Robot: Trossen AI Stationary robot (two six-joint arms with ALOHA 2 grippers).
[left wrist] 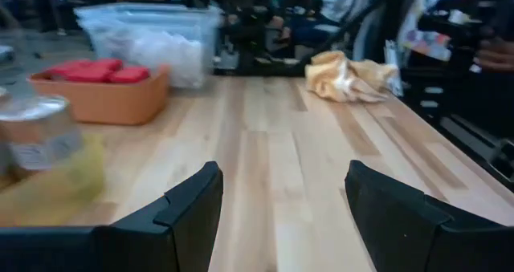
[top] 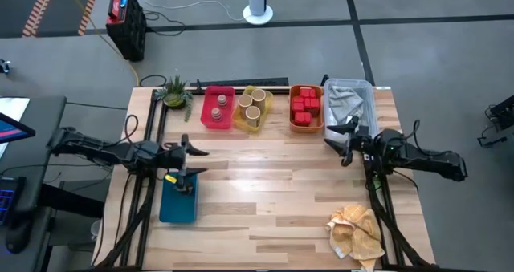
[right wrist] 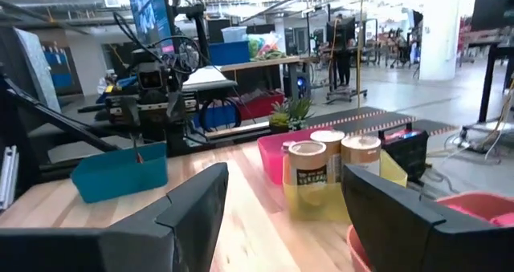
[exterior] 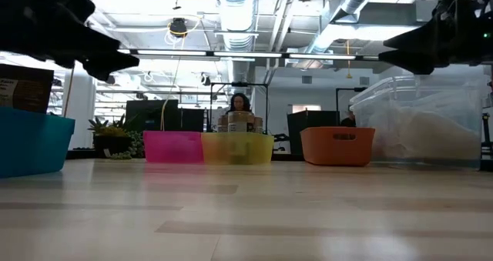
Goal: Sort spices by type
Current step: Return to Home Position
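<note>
Wooden table (top: 265,184) | spices (top: 306,109) in back trays (top: 291,115) | cloth (top: 357,232) (crumpled) right corner

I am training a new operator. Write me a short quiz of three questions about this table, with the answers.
1. True or false: each gripper holds a spice container.
2. Which bin holds the tan cylinders? A pink, B yellow, C orange.
3. Fill in: the beige cloth lies on the ___ arm's side.
Key: 1 false: left gripper and right gripper are open, empty; 2 B, yellow bin; 3 right.
</note>
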